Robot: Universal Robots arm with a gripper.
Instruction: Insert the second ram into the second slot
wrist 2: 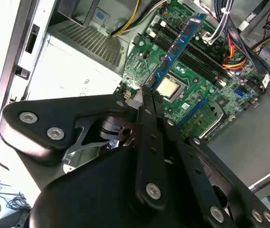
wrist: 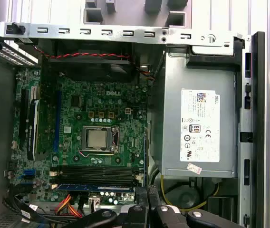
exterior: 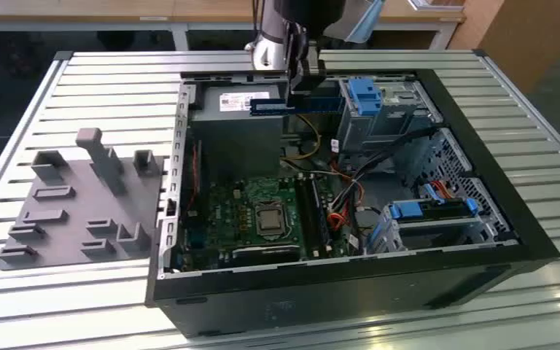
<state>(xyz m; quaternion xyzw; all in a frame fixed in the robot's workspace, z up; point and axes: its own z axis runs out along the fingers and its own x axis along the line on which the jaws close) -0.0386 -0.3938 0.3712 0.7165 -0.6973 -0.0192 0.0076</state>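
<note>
Above the motherboard [exterior: 251,211], gripper [exterior: 306,93] holds second ram [exterior: 272,107] level.

The pincer [wrist 2: 147,95] is matte black, its linked plates pinned with silver screws [wrist 2: 153,191], on a black wrist [exterior: 268,51].

Slatted metal table [exterior: 105,87], open computer case [exterior: 338,299] — grey fixture plate [exterior: 66,211]

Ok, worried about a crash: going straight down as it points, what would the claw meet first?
Likely the memory slots on the motherboard, or the board just beside them: in the first wrist view the second ram, clamped in the claw, hangs alongside those slots. Depth is unclear.
</note>
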